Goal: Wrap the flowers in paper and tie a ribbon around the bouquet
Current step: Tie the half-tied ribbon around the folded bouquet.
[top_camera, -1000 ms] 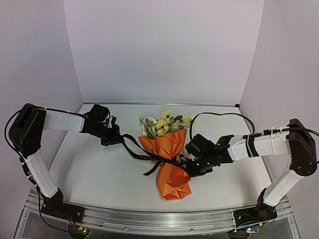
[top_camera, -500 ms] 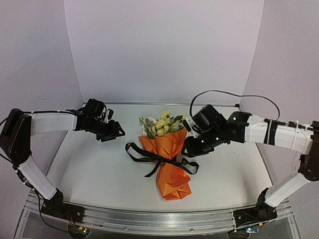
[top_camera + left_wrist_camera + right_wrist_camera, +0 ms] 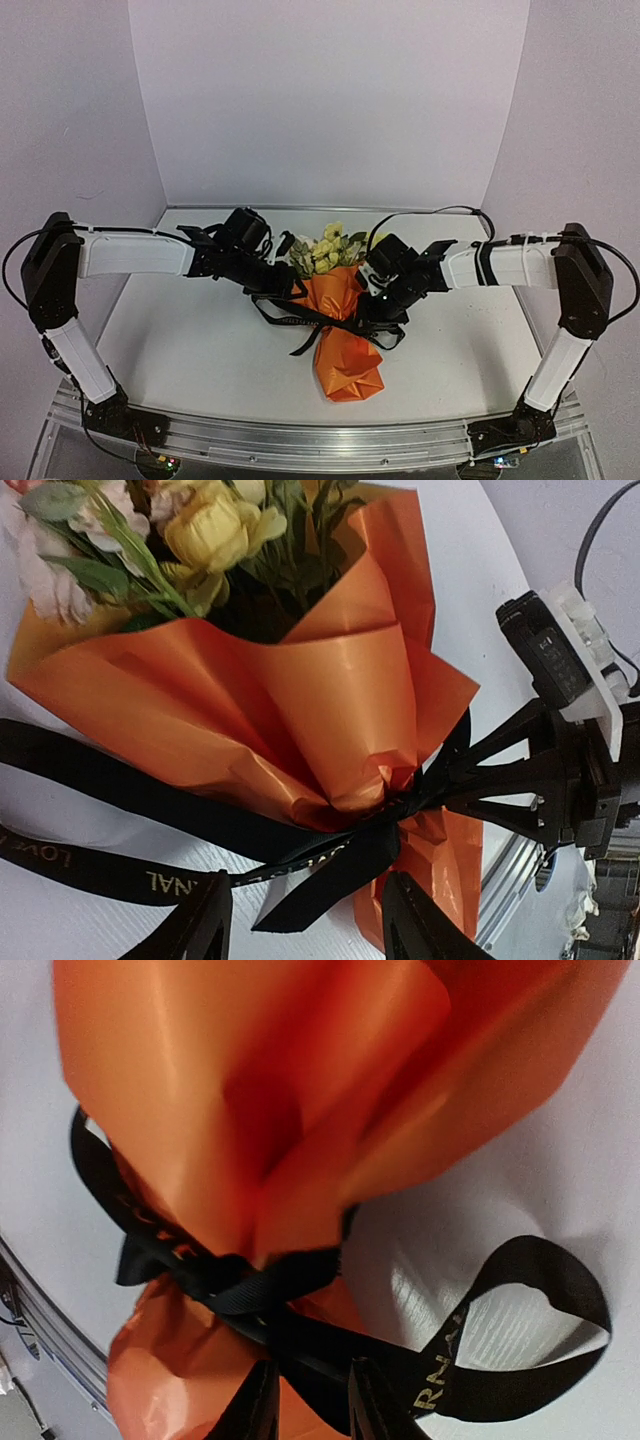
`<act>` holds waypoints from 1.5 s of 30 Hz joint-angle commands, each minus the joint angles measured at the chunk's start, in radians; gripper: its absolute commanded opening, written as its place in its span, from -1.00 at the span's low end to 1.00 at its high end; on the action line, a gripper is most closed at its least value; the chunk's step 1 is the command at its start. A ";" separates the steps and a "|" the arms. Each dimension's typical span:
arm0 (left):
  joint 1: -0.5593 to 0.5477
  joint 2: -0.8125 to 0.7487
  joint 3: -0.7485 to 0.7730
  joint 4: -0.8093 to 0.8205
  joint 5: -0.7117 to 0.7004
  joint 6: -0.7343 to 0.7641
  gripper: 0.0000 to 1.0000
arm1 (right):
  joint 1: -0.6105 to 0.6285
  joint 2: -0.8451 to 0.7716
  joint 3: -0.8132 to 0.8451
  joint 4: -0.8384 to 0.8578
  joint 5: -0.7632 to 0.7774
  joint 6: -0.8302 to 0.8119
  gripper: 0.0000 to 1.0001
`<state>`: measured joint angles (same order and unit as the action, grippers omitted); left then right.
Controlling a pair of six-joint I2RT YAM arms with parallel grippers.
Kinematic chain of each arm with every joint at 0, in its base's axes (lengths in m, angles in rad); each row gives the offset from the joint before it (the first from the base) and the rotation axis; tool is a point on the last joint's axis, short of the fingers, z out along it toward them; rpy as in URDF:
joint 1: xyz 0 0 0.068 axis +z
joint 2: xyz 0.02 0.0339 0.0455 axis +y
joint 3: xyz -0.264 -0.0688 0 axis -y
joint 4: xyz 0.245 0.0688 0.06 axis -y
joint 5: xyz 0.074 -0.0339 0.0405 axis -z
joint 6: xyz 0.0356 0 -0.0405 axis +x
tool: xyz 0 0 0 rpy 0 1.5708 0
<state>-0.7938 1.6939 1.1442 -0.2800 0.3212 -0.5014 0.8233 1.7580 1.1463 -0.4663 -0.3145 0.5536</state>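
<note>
The bouquet lies in mid-table: orange paper [image 3: 345, 350] in a cone, with the yellow and cream flowers [image 3: 330, 248] at its far end. A black ribbon [image 3: 318, 322] is knotted round its waist, its ends slack on the table to either side. My left gripper [image 3: 284, 286] is at the waist's left side, open; in the left wrist view [image 3: 305, 925] a ribbon tail [image 3: 340, 865] lies between its fingers. My right gripper [image 3: 373, 308] is at the waist's right side. Its jaws [image 3: 312, 1405] stand narrowly apart over the ribbon [image 3: 250, 1290] just below the knot.
White walls close the table at the back and on both sides. A metal rail [image 3: 320, 440] runs along the near edge. The right arm's black cable [image 3: 430, 212] loops above the table to the right of the flowers. A ribbon loop [image 3: 540, 1310] lies on the table.
A second ago both grippers were shut on the ribbon ends, pulling outward. They let go, drew back, and have now both moved in to the bouquet's waist; the ribbon ends lie slack.
</note>
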 commanded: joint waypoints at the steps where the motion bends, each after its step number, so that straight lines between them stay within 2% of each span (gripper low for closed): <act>1: -0.021 0.024 0.032 0.028 0.054 0.031 0.06 | 0.004 -0.068 -0.100 0.100 -0.004 0.077 -0.45; 4: -0.031 0.039 0.043 0.027 0.071 0.045 0.06 | 0.004 -0.119 -0.133 0.106 0.046 0.084 -0.40; 10: -0.045 0.045 0.044 0.018 0.062 0.082 -0.05 | -0.009 -0.121 -0.068 0.120 0.094 0.095 -0.37; 12: -0.048 0.043 0.048 0.014 0.056 0.094 -0.08 | -0.017 -0.121 -0.055 0.121 0.114 0.097 -0.30; 17: -0.055 0.061 0.071 -0.003 0.062 0.124 -0.13 | -0.051 -0.042 0.004 0.148 0.035 0.124 -0.23; 22: -0.059 0.074 0.081 -0.008 0.089 0.139 -0.17 | -0.086 0.017 -0.002 0.280 -0.091 0.176 -0.21; 31: -0.138 0.147 0.199 -0.022 0.109 0.221 -0.27 | -0.103 0.007 -0.101 0.420 -0.171 0.173 -0.20; 39: -0.163 0.256 0.267 -0.024 0.145 0.234 -0.53 | -0.123 0.012 -0.152 0.512 -0.221 0.196 -0.19; 45: -0.163 0.305 0.275 -0.054 0.105 0.217 -0.77 | -0.139 0.013 -0.167 0.528 -0.232 0.202 -0.19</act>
<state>-0.9558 1.9818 1.3810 -0.3103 0.4489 -0.2848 0.6977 1.7805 0.9956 0.0084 -0.5287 0.7474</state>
